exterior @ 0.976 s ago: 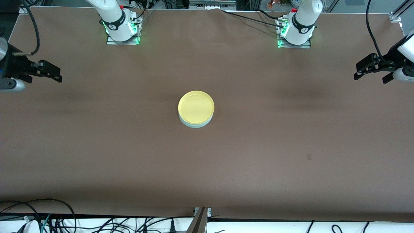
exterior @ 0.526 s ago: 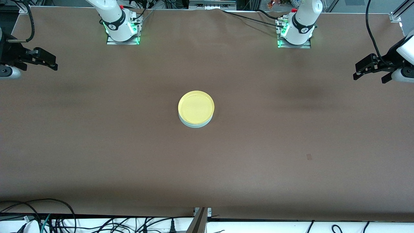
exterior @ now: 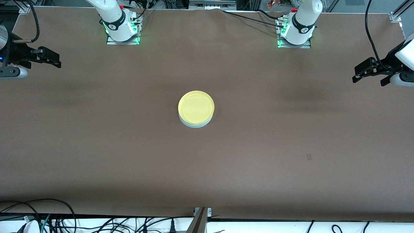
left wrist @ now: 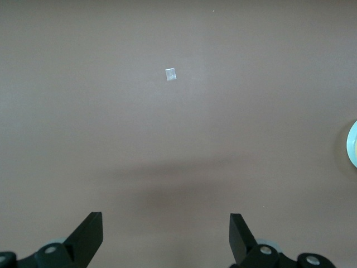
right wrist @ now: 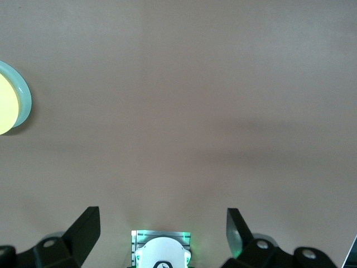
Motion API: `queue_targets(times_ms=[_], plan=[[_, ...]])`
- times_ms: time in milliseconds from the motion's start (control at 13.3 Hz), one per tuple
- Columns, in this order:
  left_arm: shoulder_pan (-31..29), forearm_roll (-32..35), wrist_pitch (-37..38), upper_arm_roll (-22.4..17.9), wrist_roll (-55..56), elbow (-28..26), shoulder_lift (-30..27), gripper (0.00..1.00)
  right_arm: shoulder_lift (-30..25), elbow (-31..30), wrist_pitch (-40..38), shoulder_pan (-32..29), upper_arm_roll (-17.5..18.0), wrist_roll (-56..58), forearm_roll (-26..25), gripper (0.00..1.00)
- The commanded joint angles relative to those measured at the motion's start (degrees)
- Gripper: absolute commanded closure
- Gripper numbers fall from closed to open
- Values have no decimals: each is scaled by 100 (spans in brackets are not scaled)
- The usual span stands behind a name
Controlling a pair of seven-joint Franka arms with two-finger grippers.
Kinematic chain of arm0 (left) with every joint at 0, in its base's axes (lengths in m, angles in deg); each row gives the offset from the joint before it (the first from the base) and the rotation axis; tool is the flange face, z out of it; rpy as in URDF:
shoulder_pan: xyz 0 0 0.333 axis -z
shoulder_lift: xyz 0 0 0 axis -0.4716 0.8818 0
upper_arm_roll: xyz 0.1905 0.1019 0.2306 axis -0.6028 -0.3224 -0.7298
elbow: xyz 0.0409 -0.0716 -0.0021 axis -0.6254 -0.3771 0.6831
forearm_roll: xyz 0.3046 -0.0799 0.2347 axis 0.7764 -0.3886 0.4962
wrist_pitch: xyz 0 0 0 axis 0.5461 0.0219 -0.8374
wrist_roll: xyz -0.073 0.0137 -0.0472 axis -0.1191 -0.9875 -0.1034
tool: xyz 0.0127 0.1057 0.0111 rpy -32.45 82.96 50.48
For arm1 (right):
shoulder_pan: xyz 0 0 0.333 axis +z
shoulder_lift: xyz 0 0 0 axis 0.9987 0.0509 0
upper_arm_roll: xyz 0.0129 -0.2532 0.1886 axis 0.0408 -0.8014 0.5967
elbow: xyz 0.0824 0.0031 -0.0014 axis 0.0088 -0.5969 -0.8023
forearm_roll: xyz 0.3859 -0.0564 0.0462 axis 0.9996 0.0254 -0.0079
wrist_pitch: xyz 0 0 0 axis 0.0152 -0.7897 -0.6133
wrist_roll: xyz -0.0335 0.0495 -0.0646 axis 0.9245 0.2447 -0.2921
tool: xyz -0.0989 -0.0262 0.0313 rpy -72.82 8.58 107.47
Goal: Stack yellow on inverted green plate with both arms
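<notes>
The yellow plate (exterior: 196, 107) lies on top of the pale green plate (exterior: 196, 125) in the middle of the table; only a crescent of the green rim shows under it. My left gripper (exterior: 368, 80) hangs open and holds nothing over the left arm's end of the table, well away from the stack. Just as wide open, my right gripper (exterior: 43, 66) is over the right arm's end and holds nothing. The left wrist view has its open gripper (left wrist: 165, 234) over bare cloth, with the green plate's (left wrist: 352, 146) rim at the frame's edge. In the right wrist view its open gripper (right wrist: 163, 226) is far from the yellow plate (right wrist: 5, 106) and green plate (right wrist: 25, 103).
Brown cloth (exterior: 207, 168) covers the whole table. A small pale square mark (exterior: 309, 157) lies on it toward the left arm's end, nearer the front camera than the stack. The arm bases (exterior: 123, 30) (exterior: 295, 34) stand along one long edge; cables hang at the other.
My right gripper has drifted a little toward the bases' side of the table, the left one hardly at all. The stacked plates have not moved, and both grippers stay open.
</notes>
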Motion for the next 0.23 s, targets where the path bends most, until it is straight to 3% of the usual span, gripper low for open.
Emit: queue_targets(times_ms=[0, 150], plan=[[8, 119, 62, 45, -71, 180, 81, 0, 68, 119, -63, -23, 41, 95, -2, 0], [-1, 119, 80, 36, -71, 180, 81, 0, 77, 110, -80, -23, 32, 104, 7, 0]])
